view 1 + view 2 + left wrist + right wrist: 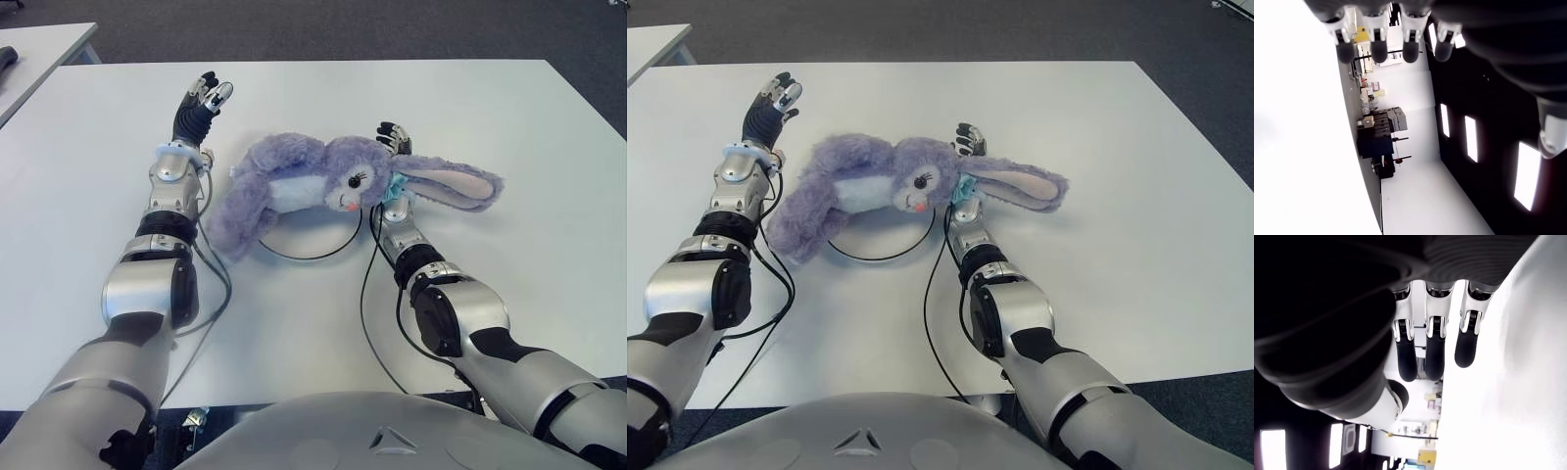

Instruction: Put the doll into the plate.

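Right hand (394, 137) half under doll (323, 181)

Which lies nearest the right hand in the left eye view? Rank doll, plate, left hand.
1. doll: its ear overlaps the right hand at the wrist.
2. plate: under the doll, rim left of that wrist.
3. left hand: beyond the doll, far left.
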{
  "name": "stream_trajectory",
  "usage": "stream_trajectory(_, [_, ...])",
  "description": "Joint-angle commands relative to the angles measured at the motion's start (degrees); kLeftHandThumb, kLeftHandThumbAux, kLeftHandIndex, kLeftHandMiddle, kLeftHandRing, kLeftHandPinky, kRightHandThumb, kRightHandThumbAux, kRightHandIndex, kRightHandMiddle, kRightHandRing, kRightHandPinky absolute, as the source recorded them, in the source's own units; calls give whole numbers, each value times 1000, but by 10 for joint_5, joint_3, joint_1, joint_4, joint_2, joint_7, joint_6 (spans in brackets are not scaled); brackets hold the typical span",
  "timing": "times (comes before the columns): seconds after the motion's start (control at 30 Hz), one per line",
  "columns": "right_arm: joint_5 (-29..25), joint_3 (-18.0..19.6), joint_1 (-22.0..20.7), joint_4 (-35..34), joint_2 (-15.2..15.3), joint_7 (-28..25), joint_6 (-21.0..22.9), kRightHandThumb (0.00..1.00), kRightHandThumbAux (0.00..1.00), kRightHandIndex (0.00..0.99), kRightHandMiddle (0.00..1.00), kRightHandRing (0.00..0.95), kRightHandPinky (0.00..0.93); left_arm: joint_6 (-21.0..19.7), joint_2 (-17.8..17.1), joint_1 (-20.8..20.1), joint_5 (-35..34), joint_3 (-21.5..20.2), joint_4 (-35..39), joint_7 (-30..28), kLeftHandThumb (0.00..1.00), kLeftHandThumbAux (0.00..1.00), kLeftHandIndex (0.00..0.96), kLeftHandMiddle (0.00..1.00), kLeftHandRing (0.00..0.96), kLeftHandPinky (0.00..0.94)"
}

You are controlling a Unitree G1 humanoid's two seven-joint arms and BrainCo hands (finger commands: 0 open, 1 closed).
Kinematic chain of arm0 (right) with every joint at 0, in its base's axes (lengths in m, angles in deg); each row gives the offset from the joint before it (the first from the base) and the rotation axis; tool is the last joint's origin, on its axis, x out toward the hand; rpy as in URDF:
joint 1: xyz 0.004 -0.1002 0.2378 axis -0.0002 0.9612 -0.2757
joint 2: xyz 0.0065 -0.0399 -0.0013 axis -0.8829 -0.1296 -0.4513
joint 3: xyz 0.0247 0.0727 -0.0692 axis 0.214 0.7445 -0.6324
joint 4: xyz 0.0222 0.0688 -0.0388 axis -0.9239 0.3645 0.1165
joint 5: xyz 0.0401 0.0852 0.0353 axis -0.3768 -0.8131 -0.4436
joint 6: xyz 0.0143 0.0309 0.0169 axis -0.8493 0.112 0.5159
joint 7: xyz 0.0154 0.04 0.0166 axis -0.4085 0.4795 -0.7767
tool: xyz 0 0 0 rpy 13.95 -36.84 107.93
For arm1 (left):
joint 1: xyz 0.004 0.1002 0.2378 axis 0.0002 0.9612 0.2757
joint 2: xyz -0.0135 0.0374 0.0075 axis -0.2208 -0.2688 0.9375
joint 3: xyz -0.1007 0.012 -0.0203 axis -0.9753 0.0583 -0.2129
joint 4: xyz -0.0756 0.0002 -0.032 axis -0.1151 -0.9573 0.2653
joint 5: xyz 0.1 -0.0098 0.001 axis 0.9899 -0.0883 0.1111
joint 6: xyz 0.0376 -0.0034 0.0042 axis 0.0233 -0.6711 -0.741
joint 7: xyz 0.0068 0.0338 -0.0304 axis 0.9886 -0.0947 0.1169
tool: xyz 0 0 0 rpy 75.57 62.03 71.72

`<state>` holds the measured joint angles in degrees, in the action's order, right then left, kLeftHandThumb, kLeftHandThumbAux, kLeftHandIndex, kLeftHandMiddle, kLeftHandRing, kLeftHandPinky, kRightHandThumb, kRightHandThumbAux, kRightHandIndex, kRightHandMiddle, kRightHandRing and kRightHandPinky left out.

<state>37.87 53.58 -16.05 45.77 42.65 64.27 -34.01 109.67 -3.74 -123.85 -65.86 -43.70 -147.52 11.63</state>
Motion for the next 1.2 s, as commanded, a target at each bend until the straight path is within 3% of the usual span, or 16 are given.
stream_trajectory(0.03, [-8,7,125,85,-37,-2,78,586,900,231,269,251,242,6,7,11,-17,-13,-23,-9,0,429,0,0,0,0])
stream_trajectory(0.23, [-6,6,125,85,-36,0,76,583,897,238,268,251,242,8,11,17,-23,-17,-27,-12,0,427,0,0,0,0])
stream_trajectory(0.53, [-4,4,125,85,-34,2,78,545,901,236,263,246,219,17,48,39,-39,-21,-34,-16,0,439,0,0,0,0])
stream_trajectory(0.77, [-1,1,124,86,-31,0,87,482,908,222,241,226,201,28,55,56,-52,-31,-49,-32,0,442,0,0,0,0])
stream_trajectory(1.03, [-3,5,126,85,-28,2,80,462,905,225,232,216,195,58,57,88,-62,-44,-56,-54,0,432,0,4,0,0])
stream_trajectory(1.2, [-3,5,128,85,-24,-12,71,498,892,238,237,217,200,104,71,120,-61,-49,-61,-48,0,428,0,15,0,0])
